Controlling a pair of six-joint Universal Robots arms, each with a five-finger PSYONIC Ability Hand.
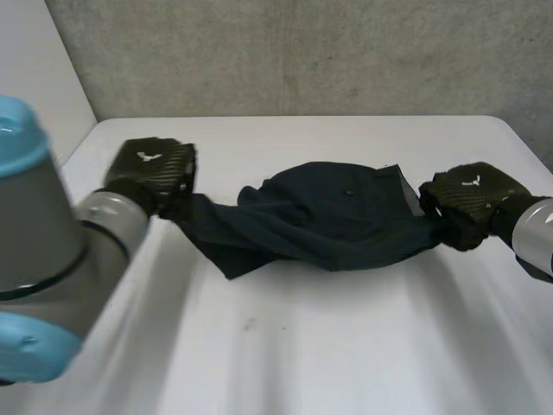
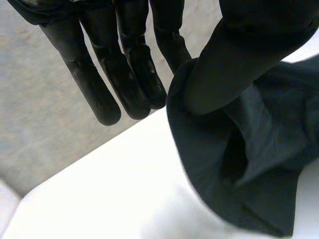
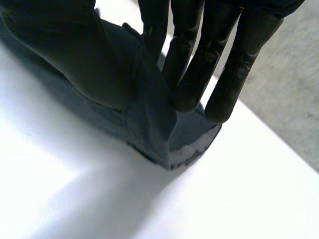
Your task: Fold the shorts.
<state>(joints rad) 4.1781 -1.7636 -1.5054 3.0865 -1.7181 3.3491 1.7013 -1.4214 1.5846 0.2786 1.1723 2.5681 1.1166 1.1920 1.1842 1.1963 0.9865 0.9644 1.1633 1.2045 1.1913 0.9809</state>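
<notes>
The shorts (image 1: 337,216) hang bunched above the middle of the table (image 1: 346,346), stretched between both hands. The right hand (image 1: 471,197) pinches one end between thumb and straight fingers (image 3: 189,74). The left hand (image 1: 151,169) grasps the other end, its thumb (image 2: 234,64) over the hem and most fingers clear of it. That shallow left grip could slip if the arms pull wider, and the rumpled middle may fold crooked. Only a grey wall (image 1: 302,52) stands behind; nothing blocks the way.

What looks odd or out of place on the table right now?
The shorts aren't flat: they hang bunched and creased above the table, stretched between the left robot hand pinching one end and the right robot hand pinching the other. No damage or spill shows.
</notes>
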